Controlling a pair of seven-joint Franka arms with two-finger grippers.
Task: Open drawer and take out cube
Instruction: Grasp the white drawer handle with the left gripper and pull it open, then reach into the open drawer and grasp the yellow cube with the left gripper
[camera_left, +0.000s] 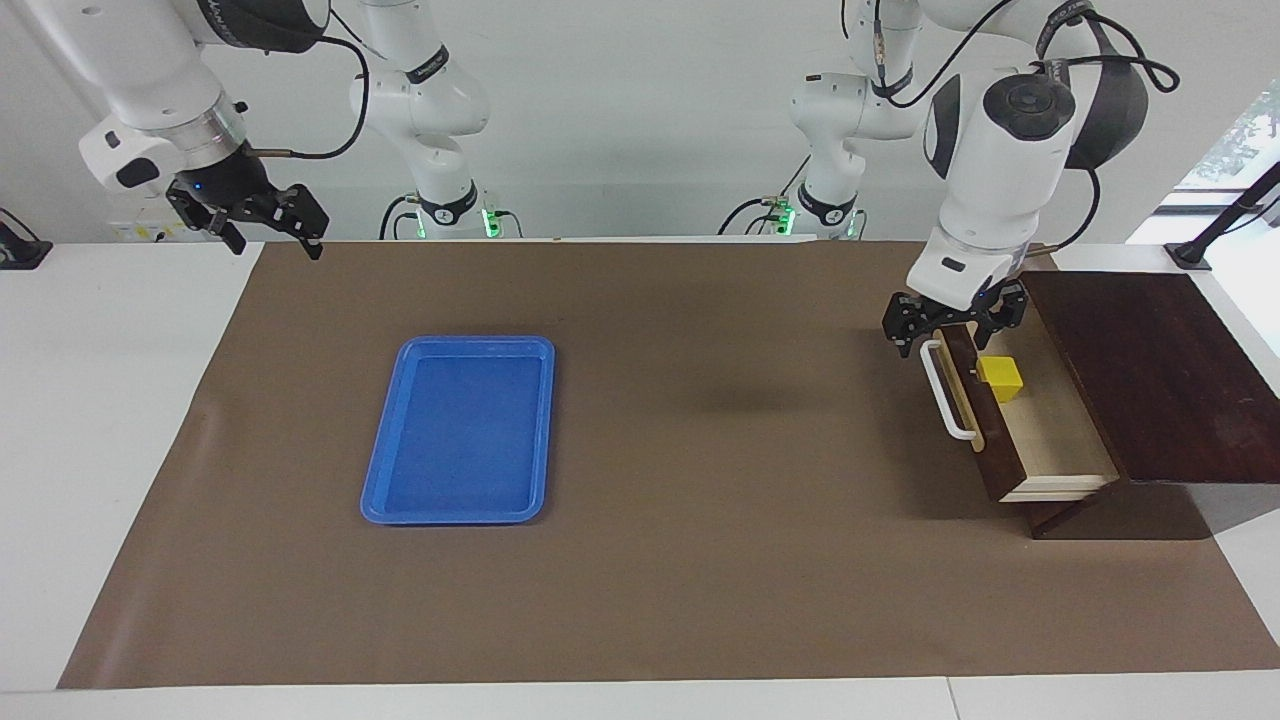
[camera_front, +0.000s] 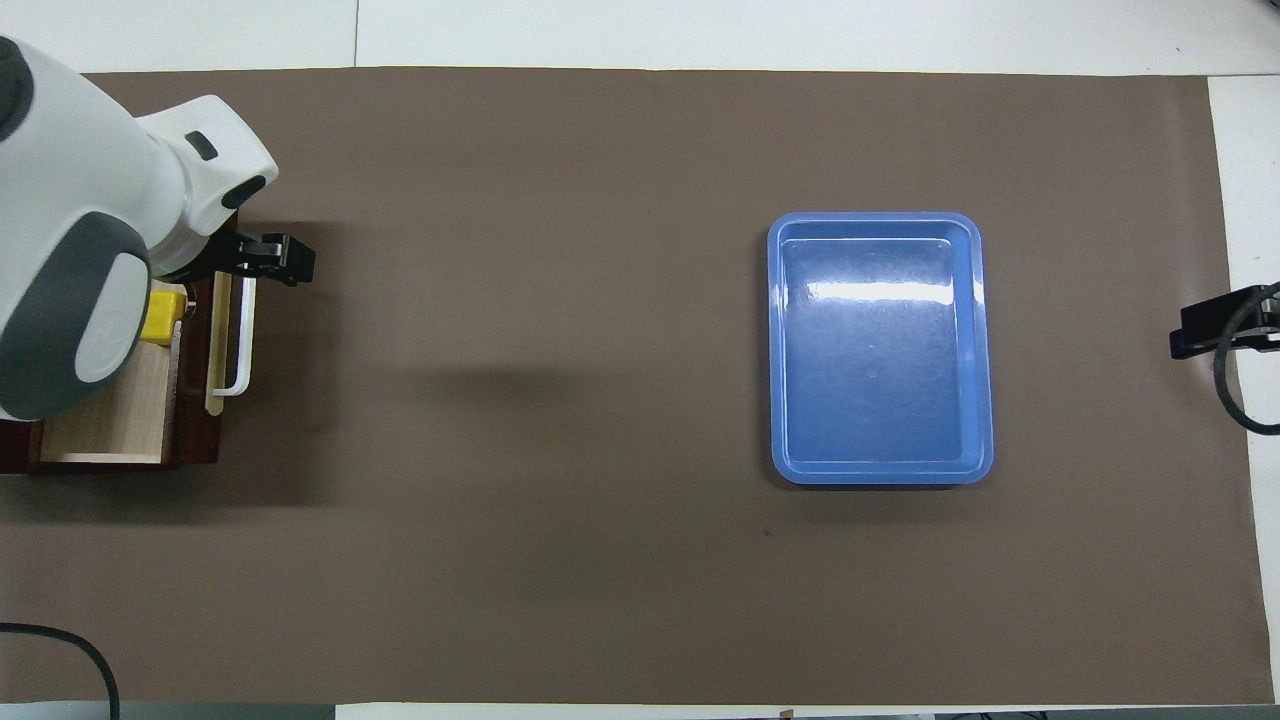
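The dark wooden drawer (camera_left: 1050, 435) stands pulled out of its box (camera_left: 1150, 370) at the left arm's end of the table. Its white bar handle (camera_left: 948, 395) faces the middle of the table. The yellow cube (camera_left: 1001, 378) sits on the pale drawer floor, close to the drawer front. My left gripper (camera_left: 955, 322) hangs open in the air over the drawer front, touching nothing. In the overhead view the left arm hides part of the cube (camera_front: 160, 322), and one finger (camera_front: 283, 257) shows above the handle (camera_front: 240, 340). My right gripper (camera_left: 275, 245) waits open.
An empty blue tray (camera_left: 460, 430) lies on the brown mat (camera_left: 700, 560) toward the right arm's end of the table. The right gripper hangs over the mat's short edge at the right arm's end. White tabletop borders the mat on all sides.
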